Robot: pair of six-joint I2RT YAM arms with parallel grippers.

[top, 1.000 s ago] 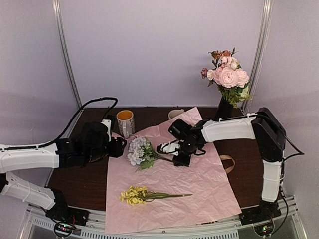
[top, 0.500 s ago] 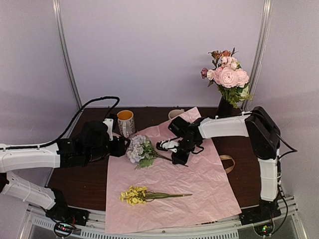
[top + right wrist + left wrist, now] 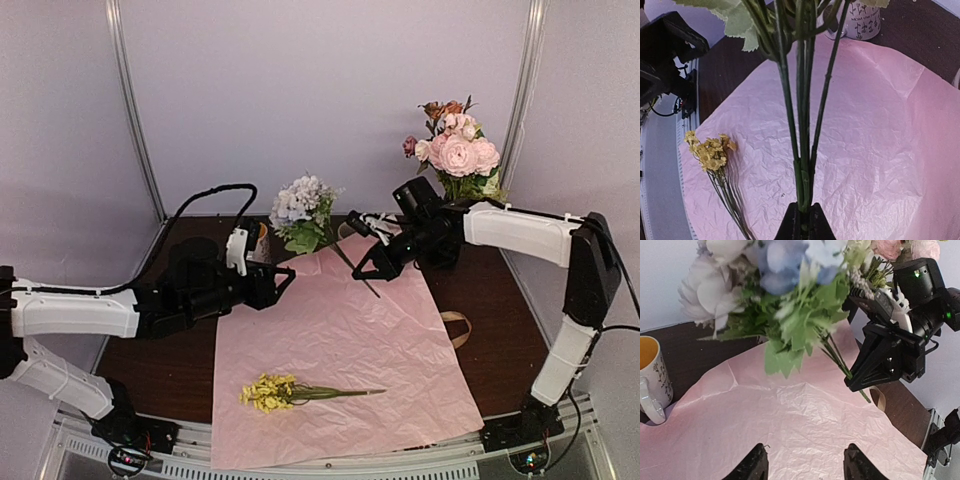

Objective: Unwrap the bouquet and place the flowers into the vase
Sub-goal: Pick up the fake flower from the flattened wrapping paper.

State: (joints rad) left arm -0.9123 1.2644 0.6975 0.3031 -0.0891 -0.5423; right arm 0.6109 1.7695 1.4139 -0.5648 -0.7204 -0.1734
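right gripper (image 3: pixel 366 262): clenched on the lilac bunch's (image 3: pixel 303 208) stems, held above the pink paper (image 3: pixel 350 345)
left gripper (image 3: pixel 286 282): jaws apart, empty, over paper's left edge
yellow sprig (image 3: pixel 270 392): lying on paper, near side

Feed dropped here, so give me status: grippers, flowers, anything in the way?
Right gripper shut on blue-lilac bunch stems, held above pink paper. Left gripper open, empty. Yellow sprig lies on paper; right arm partly hides vase.

We find bare pink paper (image 3: pixel 350 335) between left gripper (image 3: pixel 285 282) and right gripper (image 3: pixel 801 222), room to pass. The flowers (image 3: pixel 303 208) overhang its far edge, a yellow sprig (image 3: pixel 270 392) lies across the near part, and a mug (image 3: pixel 652 375) stands far-left.
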